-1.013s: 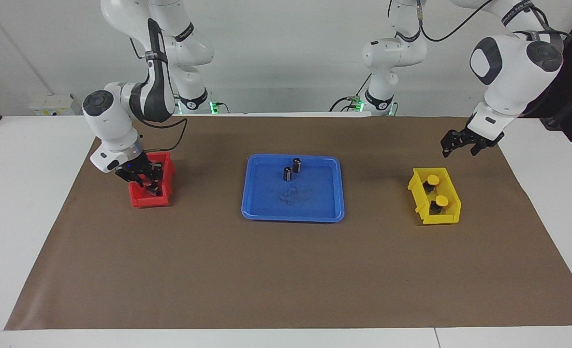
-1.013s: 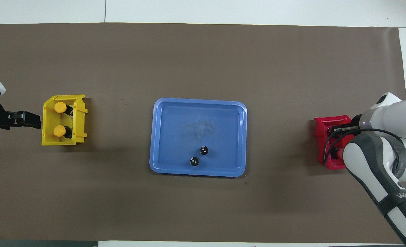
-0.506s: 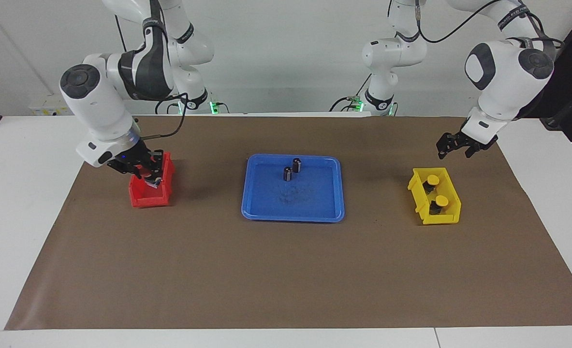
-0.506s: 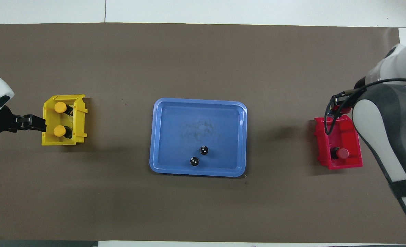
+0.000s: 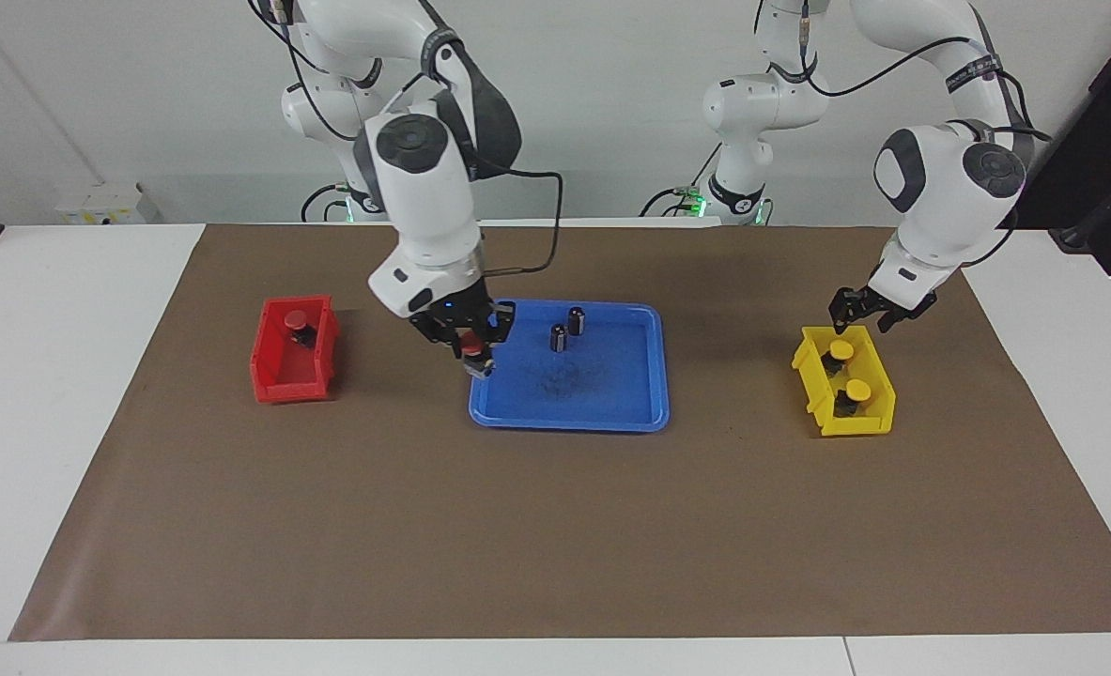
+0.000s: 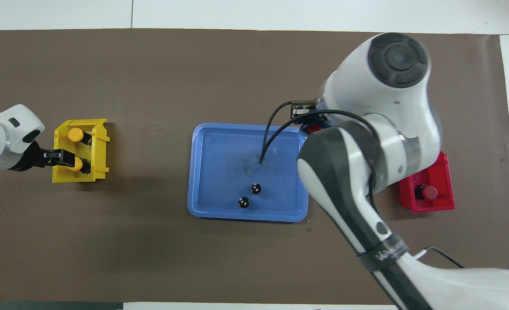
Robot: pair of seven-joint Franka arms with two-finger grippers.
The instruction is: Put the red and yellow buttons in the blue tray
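White wall up top, brown mat across the worktop [image 5: 555,526], and we're moving; the right arm has swung away from the red bin [image 5: 292,361] in the last half second and now hangs its right end effector [image 5: 473,357] over the blue tray's [image 5: 602,399] edge toward the right arm's end, fingers closed on a red button [image 5: 471,351]; first delivery looks imminent, only a lowering and release left; the left arm has crept in too, its left end effector [image 5: 860,313] now over the yellow bin's [image 5: 846,413] robot-side rim, fingers parted and holding nothing; containers next; the blue tray carries just two dark grey cylinders [image 5: 566,329] standing close together toward the robots' side, no buttons yet; the yellow bin keeps both yellow buttons [image 6: 77,149], one nearer the robots than the other; the red bin holds one remaining red button [image 5: 298,324], upright at its robot-side end.
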